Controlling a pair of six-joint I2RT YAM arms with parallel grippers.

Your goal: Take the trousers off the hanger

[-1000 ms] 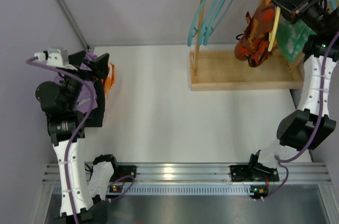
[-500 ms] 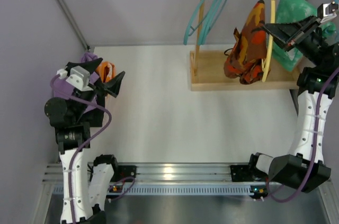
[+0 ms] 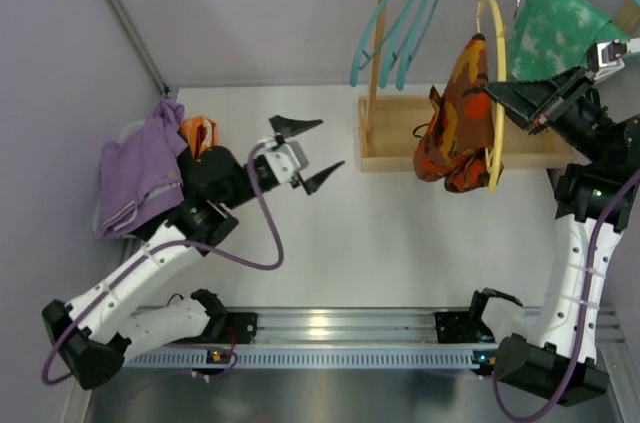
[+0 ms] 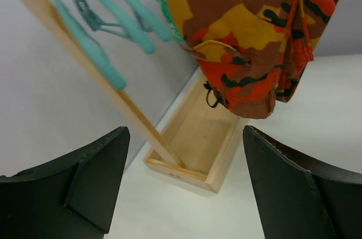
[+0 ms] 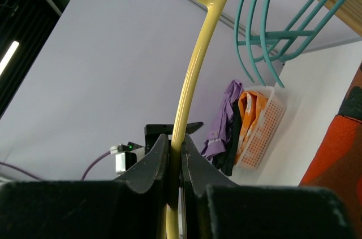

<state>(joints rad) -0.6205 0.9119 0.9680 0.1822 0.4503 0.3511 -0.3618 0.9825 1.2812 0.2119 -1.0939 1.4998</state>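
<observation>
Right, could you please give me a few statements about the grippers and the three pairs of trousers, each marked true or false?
1. The right gripper is shut on the yellow hanger. True.
2. The left gripper holds the purple trousers. False: it is open and empty, and the purple trousers lie heaped at the far left.
3. The patterned trousers hang on the yellow hanger. True.
4. The green trousers lie flat beside the purple trousers. False: they hang at the far right, next to the patterned trousers.
</observation>
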